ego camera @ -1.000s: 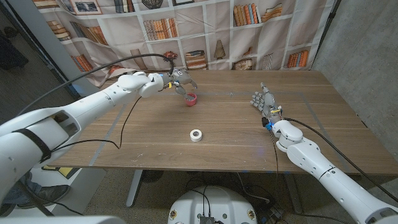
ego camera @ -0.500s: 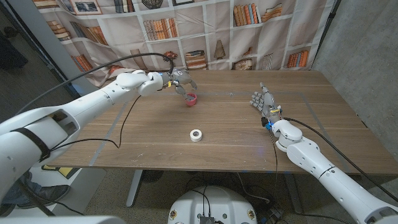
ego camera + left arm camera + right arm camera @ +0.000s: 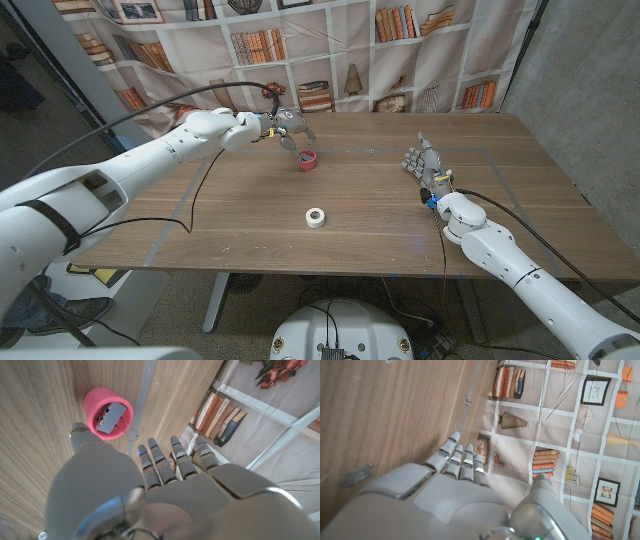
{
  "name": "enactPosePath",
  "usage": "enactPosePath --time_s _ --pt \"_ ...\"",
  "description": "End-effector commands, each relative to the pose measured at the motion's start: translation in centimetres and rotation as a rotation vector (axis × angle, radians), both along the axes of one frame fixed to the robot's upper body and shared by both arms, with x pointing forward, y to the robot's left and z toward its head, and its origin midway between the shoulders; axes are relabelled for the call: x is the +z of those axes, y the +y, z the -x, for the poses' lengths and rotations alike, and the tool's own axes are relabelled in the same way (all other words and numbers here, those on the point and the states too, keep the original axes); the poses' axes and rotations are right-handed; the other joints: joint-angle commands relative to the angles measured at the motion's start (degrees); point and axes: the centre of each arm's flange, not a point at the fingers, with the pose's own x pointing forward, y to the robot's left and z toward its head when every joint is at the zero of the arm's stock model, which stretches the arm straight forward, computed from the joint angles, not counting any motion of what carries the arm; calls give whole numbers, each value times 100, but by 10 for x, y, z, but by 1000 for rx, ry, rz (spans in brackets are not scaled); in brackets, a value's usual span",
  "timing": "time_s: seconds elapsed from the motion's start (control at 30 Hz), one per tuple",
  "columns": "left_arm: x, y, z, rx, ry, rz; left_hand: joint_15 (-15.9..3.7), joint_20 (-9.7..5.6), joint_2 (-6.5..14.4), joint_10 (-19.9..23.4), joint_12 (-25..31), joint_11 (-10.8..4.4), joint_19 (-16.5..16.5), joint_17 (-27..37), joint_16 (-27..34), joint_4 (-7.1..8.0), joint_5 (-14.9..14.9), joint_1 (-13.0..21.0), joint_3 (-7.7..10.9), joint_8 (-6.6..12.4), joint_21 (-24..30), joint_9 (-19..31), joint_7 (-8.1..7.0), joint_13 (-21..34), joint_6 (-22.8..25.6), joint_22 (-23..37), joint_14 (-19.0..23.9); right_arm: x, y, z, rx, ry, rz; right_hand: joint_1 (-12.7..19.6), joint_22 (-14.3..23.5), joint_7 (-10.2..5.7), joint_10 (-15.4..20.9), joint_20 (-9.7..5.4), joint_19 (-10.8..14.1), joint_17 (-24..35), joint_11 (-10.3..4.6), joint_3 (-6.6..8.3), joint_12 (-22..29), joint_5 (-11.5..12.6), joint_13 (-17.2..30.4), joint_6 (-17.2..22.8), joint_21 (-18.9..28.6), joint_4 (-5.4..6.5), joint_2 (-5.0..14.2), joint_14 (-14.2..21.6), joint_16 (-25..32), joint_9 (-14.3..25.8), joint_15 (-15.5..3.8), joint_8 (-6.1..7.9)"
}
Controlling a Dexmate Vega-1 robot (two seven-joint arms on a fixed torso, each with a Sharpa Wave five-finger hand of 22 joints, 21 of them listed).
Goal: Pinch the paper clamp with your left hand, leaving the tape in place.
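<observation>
The paper clamp [image 3: 308,159] is a silver-grey clip inside a small pink cup, on the table's far middle; in the left wrist view the clamp [image 3: 110,414] sits just past my thumb tip. My left hand [image 3: 286,127] hovers just behind and left of it, fingers [image 3: 160,457] spread, holding nothing; whether the thumb touches the clamp I cannot tell. The white tape roll [image 3: 316,217] lies nearer the front, apart from both hands. My right hand [image 3: 424,166] stands at the right side of the table with fingers [image 3: 460,457] straight, holding nothing.
A bookshelf-print curtain [image 3: 340,50] hangs behind the table's far edge. A black cable [image 3: 200,190] from my left arm trails across the table's left part. Thin tape lines [image 3: 470,152] mark the wooden tabletop [image 3: 380,210].
My left hand and forearm have shifted slightly toward the far edge, staying over the clamp. The clamp, the tape and my right hand have not moved.
</observation>
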Motion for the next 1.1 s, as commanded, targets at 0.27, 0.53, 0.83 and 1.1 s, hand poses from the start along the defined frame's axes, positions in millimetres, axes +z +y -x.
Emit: enactPosePath --time_s 0.27,0.53,0.83,1.1 --pt "1 6 -4 14 -2 -30 -651 11 -28 -58 9 -13 70 14 -9 -50 -13 100 21 18 18 21 -64 21 -34 24 -49 0 3 0 -5 10 2 9 17 -4 45 -43 45 10 -11 -3 -5 -5 9 -3 -12 15 78 47 -1 34 5 -6" --pt "-1 7 -7 10 0 -24 -731 11 -14 -5 34 -13 98 16 8 -60 -28 156 39 62 20 25 -74 23 48 23 -21 1 3 -1 -6 10 5 8 17 2 38 -43 49 11 -13 -6 -10 -6 9 -1 -14 15 81 52 0 34 5 -5" --pt "-4 3 -10 1 9 -18 -742 11 25 79 58 -20 140 19 18 -58 -43 208 59 101 24 26 -67 23 144 22 -6 -1 0 -1 -3 12 4 6 18 4 45 -45 50 11 -11 -11 -10 -7 9 -4 -17 15 81 56 1 34 4 -6" --pt "-6 0 -13 -2 17 -16 -759 11 117 130 63 -24 176 23 35 -46 -48 265 93 128 26 27 -39 22 221 22 43 -3 -1 -2 0 20 4 2 18 0 39 -42 51 12 -4 -17 -15 -8 9 -4 -20 14 79 53 -1 34 8 -6"
